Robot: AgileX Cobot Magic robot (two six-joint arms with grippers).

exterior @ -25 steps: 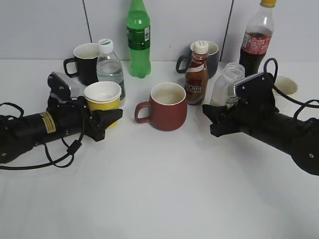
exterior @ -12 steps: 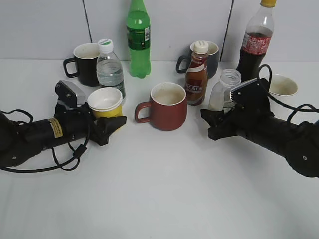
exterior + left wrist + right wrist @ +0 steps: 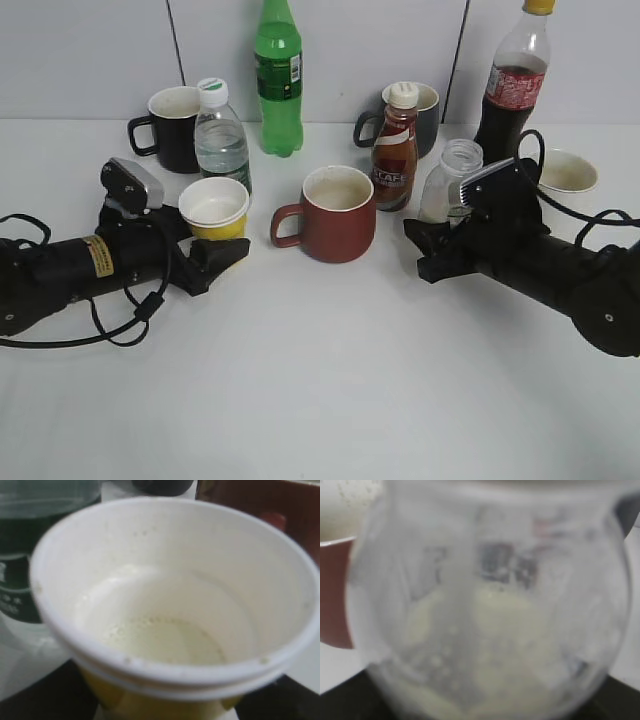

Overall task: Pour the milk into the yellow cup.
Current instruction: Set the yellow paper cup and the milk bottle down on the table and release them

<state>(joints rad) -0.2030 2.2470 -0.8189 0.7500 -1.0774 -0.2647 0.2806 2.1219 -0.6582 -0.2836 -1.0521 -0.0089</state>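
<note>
The yellow cup (image 3: 213, 208) stands upright on the table at the left, between the fingers of my left gripper (image 3: 222, 242). In the left wrist view the cup (image 3: 165, 570) fills the frame, with a shallow pool of milk (image 3: 165, 642) at its bottom and dark fingers at both lower corners. My left gripper (image 3: 165, 707) is shut on it. The clear milk bottle (image 3: 450, 182) stands upright and uncapped at the right, held low by my right gripper (image 3: 425, 247). Up close the bottle (image 3: 490, 605) shows only white film and a little milk, and my right gripper (image 3: 485, 712) is mostly hidden.
A dark red mug (image 3: 340, 212) stands between the arms. Behind it stand a brown coffee bottle (image 3: 394, 150), a water bottle (image 3: 220, 135), a green bottle (image 3: 278, 80), a black mug (image 3: 172, 125), a grey mug (image 3: 428, 112), a cola bottle (image 3: 510, 80) and a white cup (image 3: 570, 170).
The left arm came down. The yellow cup sank to the table. The milk bottle barely moved and stands upright.
</note>
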